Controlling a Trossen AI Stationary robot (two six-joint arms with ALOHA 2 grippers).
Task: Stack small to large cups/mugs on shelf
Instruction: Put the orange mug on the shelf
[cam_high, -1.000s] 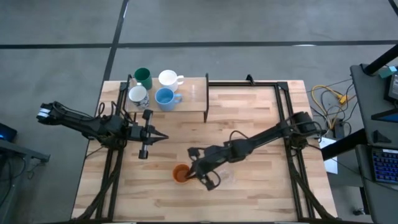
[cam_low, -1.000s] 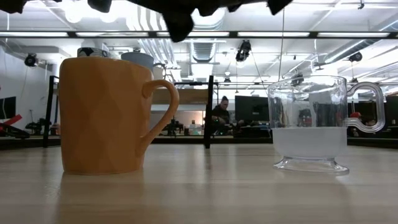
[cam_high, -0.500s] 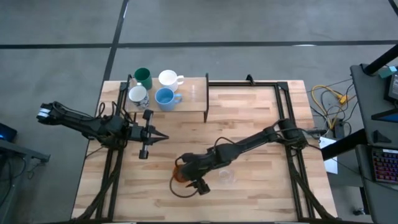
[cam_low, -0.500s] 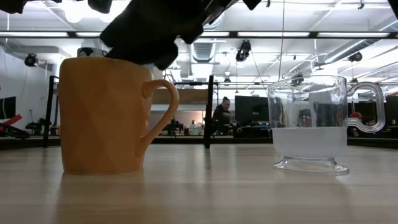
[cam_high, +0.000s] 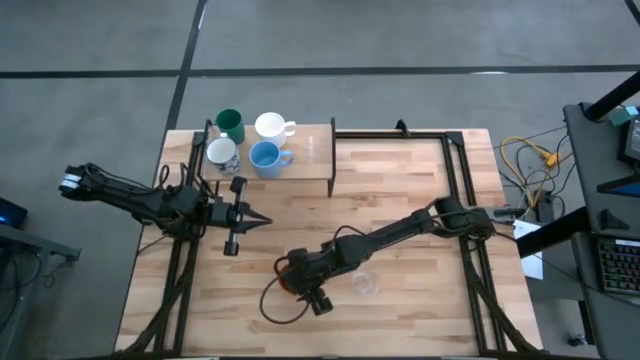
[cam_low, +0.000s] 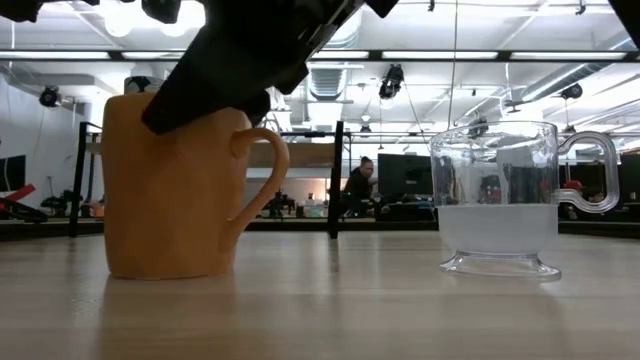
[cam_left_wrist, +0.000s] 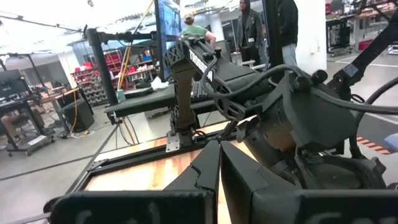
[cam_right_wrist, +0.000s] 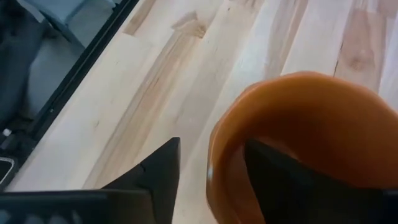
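Pincer (cam_right_wrist: 208, 171) astride glossy orange mug (cam_right_wrist: 298, 137) rim

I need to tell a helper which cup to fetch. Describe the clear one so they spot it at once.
On the butcher-block tabletop, look near the front edge, away from the shelf. Beside the orange mug stands the clear cup: see-through glass, footed, handle pointing away from the mug.

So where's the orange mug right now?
In the high view the orange mug stands on the tabletop, front of centre, left of the clear cup, with the right hand straddling its rim.
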